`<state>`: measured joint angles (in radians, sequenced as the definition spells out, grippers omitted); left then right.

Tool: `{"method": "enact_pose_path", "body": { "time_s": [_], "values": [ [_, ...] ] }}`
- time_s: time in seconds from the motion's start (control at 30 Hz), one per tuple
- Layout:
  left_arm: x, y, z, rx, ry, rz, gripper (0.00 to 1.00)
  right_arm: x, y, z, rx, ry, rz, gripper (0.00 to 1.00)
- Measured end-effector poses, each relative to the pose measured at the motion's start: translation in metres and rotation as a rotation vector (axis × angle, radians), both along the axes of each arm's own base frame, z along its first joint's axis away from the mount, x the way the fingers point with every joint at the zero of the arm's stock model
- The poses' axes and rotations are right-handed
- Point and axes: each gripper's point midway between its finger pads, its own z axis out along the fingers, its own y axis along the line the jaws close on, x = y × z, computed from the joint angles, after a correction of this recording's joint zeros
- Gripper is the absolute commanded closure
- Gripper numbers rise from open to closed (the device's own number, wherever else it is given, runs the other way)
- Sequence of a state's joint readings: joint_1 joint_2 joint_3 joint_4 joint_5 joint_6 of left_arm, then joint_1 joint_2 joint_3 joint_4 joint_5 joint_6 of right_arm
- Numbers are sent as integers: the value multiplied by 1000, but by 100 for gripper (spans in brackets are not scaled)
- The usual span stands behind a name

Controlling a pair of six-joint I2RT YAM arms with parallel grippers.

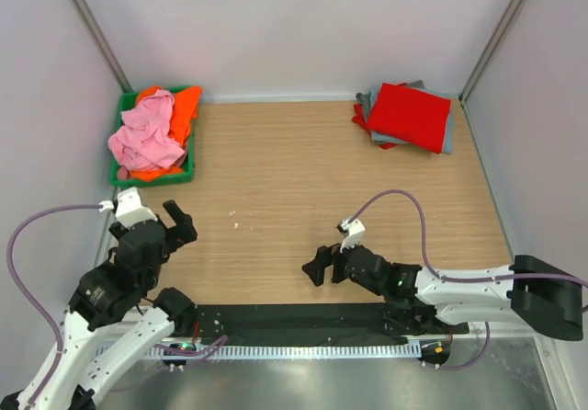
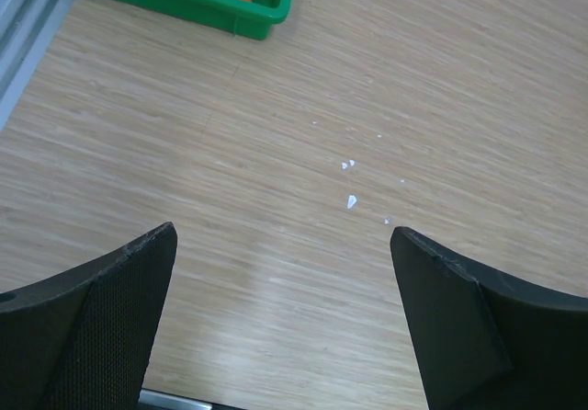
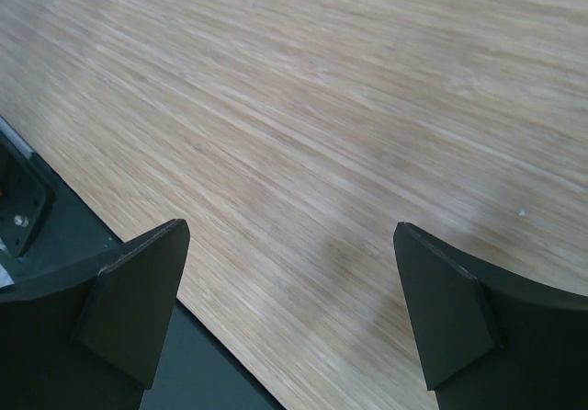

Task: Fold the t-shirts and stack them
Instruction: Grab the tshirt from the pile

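- I am holding my left gripper [image 1: 158,215] and right gripper [image 1: 331,249] spread wide, gripping nothing.
- The pink t-shirt [image 1: 145,139] is lying heaped in the green bin [image 1: 152,180], ahead of my left gripper, the nearer one.

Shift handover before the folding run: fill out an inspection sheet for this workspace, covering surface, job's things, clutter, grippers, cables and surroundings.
Surface: light wood-grain table, no damage seen.
Job's things: pink t-shirt crumpled over an orange t-shirt in the green bin, far left; red t-shirt folded on top of a stack, far right, with a grey t-shirt beneath.
Clutter: small white specks on the wood ahead of the left arm.
Grippers: left gripper high and right gripper low over the table, jaws wide open, holding nothing.
Cables: a purple cable loops off each arm, apart from the shirts.
Surroundings: pale walls, metal posts in the far corners.
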<state>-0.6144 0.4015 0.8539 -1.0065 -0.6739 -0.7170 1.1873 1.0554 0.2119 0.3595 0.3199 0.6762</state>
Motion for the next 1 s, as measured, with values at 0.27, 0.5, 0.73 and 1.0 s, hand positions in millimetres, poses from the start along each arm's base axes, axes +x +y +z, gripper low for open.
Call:
{"method": "enact_pose_path", "body": {
  "time_s": [0.27,0.5,0.73,1.0],
  "values": [
    [29,-1,26,210,77,8,0,9,-7,25,142,-52,-78,0],
    [122,9,52,189,199,117,0,11,-7,20,123,-45,-91,0],
    [210,76,-25,-1,412,283,14,11,3,16,83,-26,-68,0],
    [266,103,-88,-157,479,287,21,14,10,7,30,-7,-67,0]
  ]
}}
